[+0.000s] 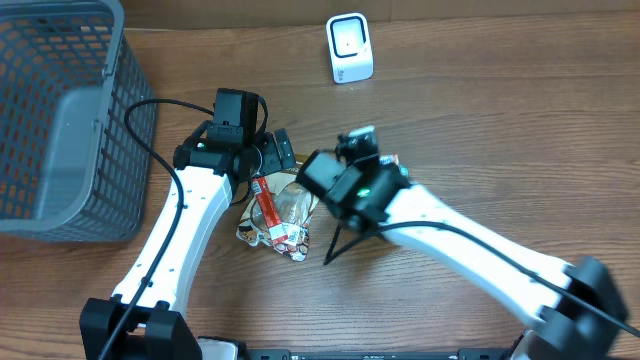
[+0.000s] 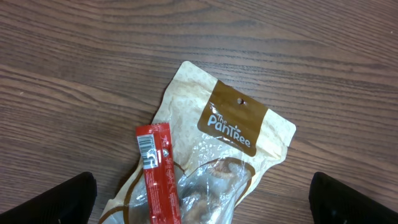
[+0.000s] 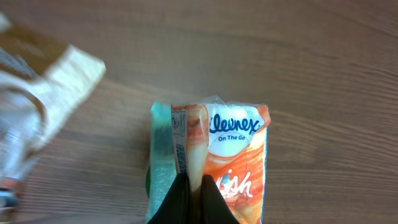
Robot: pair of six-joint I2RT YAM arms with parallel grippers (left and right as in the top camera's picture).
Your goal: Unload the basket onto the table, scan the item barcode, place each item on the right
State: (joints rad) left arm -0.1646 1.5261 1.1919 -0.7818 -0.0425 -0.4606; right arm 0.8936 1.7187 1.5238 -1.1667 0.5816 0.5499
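Observation:
My right gripper [image 3: 193,198] is shut on an orange Kleenex tissue pack [image 3: 230,149], pinching a fold of its wrapper at the near end. A barcode strip [image 3: 180,146] runs along the pack's left side. From overhead only a corner of the pack [image 1: 388,159] shows beside the right wrist. The white scanner [image 1: 350,48] stands at the back of the table, apart from both arms. My left gripper [image 2: 208,202] hangs open above a tan Pantree snack bag [image 2: 233,121] with a red stick packet [image 2: 158,174] lying on it, touching neither.
A grey mesh basket [image 1: 60,120] fills the left side of the table. The snack bag [image 1: 285,215] and the red stick packet [image 1: 265,205] lie between the two arms. A black cable [image 1: 335,245] trails from the right arm onto the table.

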